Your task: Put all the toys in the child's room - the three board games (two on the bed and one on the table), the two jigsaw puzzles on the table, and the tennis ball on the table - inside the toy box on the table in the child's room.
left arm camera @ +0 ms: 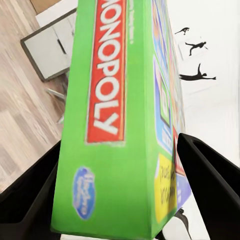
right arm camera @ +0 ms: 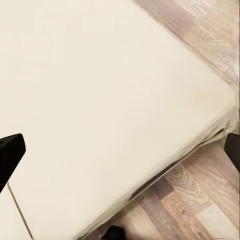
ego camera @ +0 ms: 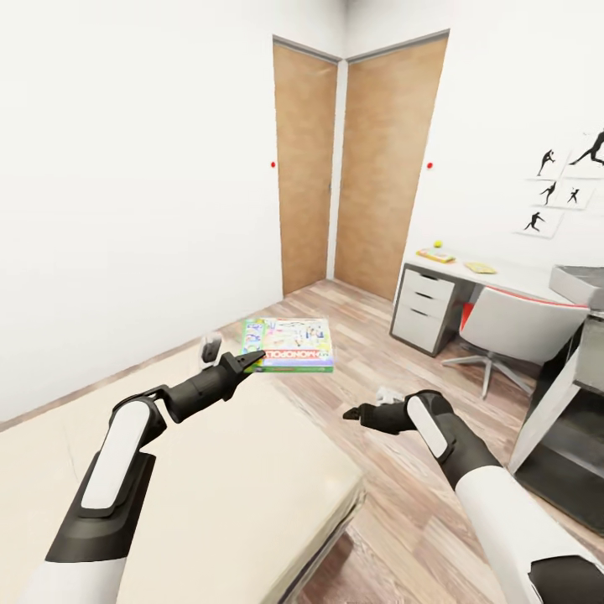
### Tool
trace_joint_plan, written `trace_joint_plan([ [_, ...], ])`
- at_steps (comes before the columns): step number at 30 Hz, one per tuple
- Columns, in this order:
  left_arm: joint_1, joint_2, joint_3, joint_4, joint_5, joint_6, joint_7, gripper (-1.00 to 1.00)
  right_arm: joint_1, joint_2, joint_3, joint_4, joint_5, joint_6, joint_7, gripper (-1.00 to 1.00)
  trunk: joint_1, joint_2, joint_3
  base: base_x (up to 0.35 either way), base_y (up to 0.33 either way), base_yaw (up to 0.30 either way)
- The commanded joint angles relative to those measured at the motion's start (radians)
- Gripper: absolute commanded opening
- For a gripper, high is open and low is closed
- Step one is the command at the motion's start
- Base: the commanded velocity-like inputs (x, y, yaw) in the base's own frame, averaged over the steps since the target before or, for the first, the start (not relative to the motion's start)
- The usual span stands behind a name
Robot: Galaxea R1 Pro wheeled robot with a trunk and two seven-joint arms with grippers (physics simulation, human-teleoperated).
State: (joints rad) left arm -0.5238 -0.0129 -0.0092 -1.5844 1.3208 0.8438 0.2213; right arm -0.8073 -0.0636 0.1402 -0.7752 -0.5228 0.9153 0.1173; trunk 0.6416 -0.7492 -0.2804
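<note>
Head view: the left gripper [ego camera: 252, 361] is clamped on 1 edge of the Monopoly board game [ego camera: 288, 344], holding it flat in the air beyond the far end of the bed [ego camera: 218, 470]. In the left wrist view, the green box [left arm camera: 120, 120] sits between both dark fingers [left arm camera: 210, 175]. The right gripper [ego camera: 352, 413] hangs beside the bed over the wooden floor [ego camera: 403, 520], its fingers spread apart with nothing between them. The desk [ego camera: 470, 277], well beyond the bed, carries a small yellow ball [ego camera: 437, 244].
</note>
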Motion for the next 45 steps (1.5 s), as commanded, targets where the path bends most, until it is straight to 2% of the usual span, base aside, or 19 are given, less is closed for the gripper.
trace_joint_plan([
  [1,-0.001,0.0,0.001,-0.001,0.014,0.002,0.01,-1.0,-0.001,0.0,0.003,0.0,0.012,0.002,0.008,1.0,-0.004,0.006,0.002,0.0,0.0,-0.283],
  [23,-0.001,-0.001,-0.001,-0.003,0.014,0.003,0.01,-1.0,-0.003,0.001,0.005,0.022,0.011,0.012,0.001,1.0,-0.088,0.16,0.071,0.0,0.0,-0.283],
  [24,-0.001,-0.001,-0.002,-0.004,0.014,0.003,0.01,-1.0,-0.008,0.002,0.001,0.061,0.011,0.012,0.001,1.0,-0.092,0.167,0.074,0.0,0.0,-0.279],
  [27,-0.001,-0.002,-0.002,-0.004,0.014,0.003,0.01,-1.0,-0.012,0.002,0.0,0.089,0.011,0.009,0.004,1.0,-0.103,0.188,0.083,0.0,0.0,-0.236],
  [34,-0.001,-0.002,-0.002,-0.003,0.014,0.003,0.01,-1.0,-0.008,-0.001,0.004,0.108,0.012,-0.005,0.012,1.0,-0.13,0.237,0.105,0.0,0.0,-0.095],
  [38,-0.001,-0.002,-0.002,-0.002,0.014,0.003,0.01,-1.0,-0.005,-0.007,0.005,0.113,0.012,-0.052,0.016,1.0,-0.146,0.265,0.118,0.0,0.0,-0.022],
  [45,-0.001,-0.002,-0.003,-0.003,0.013,0.003,0.01,-1.0,-0.003,-0.01,0.007,0.114,0.012,-0.072,0.019,1.0,-0.172,0.314,0.14,0.0,0.0,-0.006],
])
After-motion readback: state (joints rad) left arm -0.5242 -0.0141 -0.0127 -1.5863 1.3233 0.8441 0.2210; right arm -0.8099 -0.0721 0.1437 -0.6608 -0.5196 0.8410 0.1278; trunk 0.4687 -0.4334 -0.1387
